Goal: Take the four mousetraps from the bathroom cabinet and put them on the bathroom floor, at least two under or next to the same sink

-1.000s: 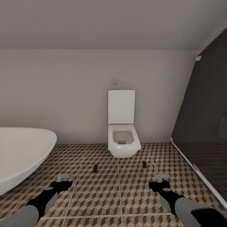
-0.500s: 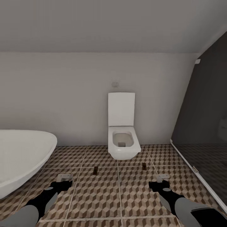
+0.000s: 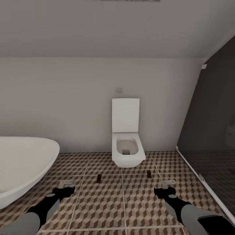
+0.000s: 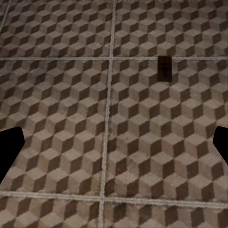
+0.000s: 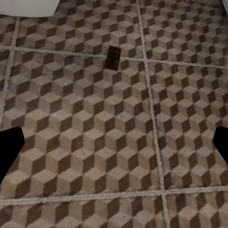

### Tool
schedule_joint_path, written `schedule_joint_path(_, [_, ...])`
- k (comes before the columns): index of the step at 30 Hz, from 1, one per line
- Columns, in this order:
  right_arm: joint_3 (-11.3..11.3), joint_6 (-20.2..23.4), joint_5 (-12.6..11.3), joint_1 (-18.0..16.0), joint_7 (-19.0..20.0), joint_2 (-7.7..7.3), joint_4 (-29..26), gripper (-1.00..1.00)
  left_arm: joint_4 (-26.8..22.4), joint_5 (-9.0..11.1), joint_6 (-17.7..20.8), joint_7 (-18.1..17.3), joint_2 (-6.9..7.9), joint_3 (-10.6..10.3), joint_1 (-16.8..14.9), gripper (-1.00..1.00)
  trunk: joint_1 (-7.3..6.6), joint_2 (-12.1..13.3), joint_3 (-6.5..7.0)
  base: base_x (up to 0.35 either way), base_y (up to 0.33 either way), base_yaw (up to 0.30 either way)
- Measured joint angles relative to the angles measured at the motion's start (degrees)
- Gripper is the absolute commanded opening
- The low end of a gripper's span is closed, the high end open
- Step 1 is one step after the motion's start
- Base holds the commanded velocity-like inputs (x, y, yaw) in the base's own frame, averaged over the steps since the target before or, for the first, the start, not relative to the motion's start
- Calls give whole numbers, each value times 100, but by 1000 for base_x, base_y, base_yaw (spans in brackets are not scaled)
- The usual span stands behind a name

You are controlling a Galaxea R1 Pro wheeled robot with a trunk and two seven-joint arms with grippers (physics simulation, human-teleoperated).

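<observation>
Both arms reach forward and low over the floor (image 3: 107,202). Left gripper (image 3: 67,184) and right gripper (image 3: 167,184): jaws wide, empty. Two traps lie flat on tiles before the toilet (image 3: 128,153): left trap (image 3: 99,177), right trap (image 3: 149,174), well apart. Tub (image 3: 23,166) at left.

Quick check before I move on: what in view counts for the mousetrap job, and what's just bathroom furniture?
Job:
- left mousetrap, on the bathroom floor
- right mousetrap, same floor
- left gripper and right gripper, both open, empty

Not the job:
- toilet
- bathtub
- dark glass partition
</observation>
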Motion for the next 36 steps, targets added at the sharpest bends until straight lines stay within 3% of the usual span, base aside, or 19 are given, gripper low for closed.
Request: schedule_joint_path(36, [0, 19, -4, 0, 0, 4, 9, 100, 0, 9, 8, 37, -4, 1, 0, 100, -791, 1444, 646, 0, 0, 0])
